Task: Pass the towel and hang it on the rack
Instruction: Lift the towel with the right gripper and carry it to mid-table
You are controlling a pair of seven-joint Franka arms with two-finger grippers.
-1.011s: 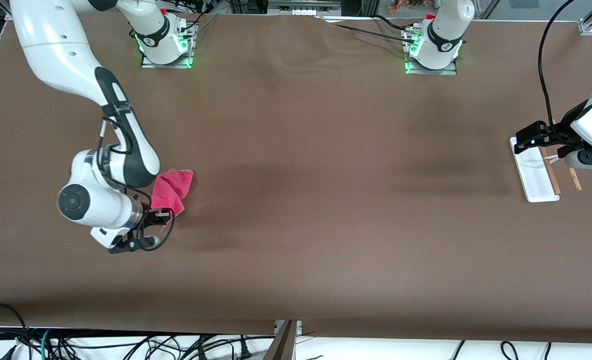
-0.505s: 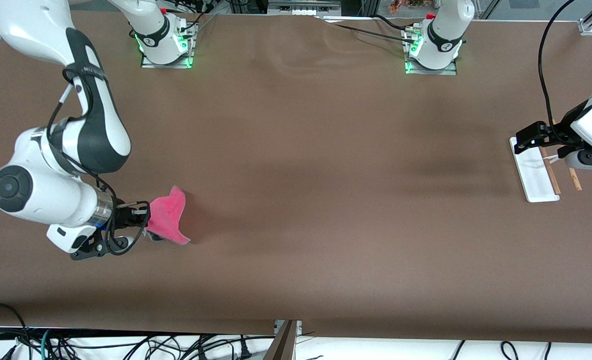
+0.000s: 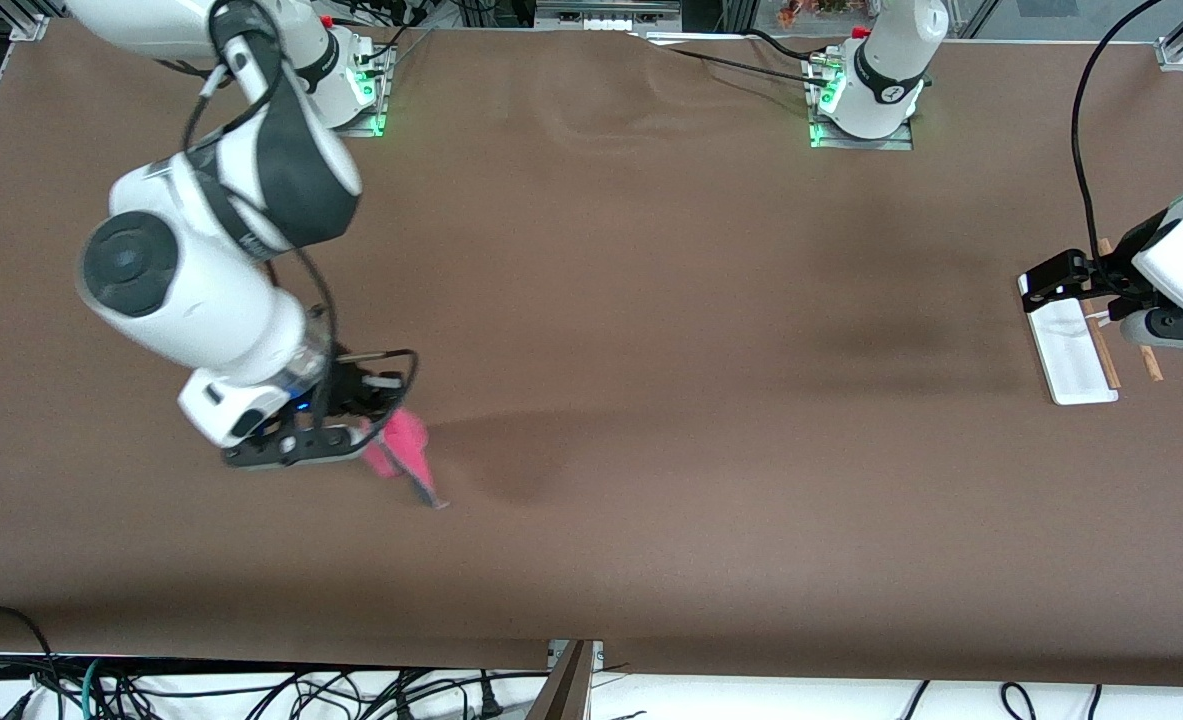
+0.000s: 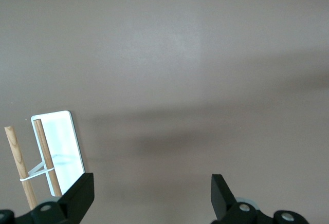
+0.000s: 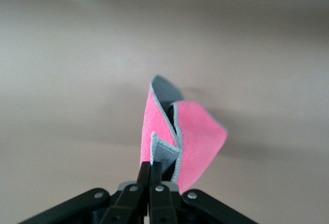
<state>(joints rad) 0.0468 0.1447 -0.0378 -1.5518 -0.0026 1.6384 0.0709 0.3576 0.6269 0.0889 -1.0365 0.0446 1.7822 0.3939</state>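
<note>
My right gripper (image 3: 369,432) is shut on the pink-red towel (image 3: 403,450) and holds it hanging in the air over the brown table, toward the right arm's end. In the right wrist view the towel (image 5: 191,136) droops folded from the shut fingertips (image 5: 157,171), its grey back showing. The rack (image 3: 1073,345) is a white base plate with two wooden dowels at the left arm's end of the table. My left gripper (image 3: 1101,318) hovers over the rack, open and empty. In the left wrist view the rack (image 4: 61,147) shows beside one open finger (image 4: 77,196).
The brown table cover (image 3: 651,400) spans the whole view. The two arm bases (image 3: 866,100) stand along the edge farthest from the front camera. Cables (image 3: 251,690) hang below the edge nearest the front camera.
My right gripper has lifted the towel off the table and carried it up and toward the table's middle. The left arm has barely moved.
</note>
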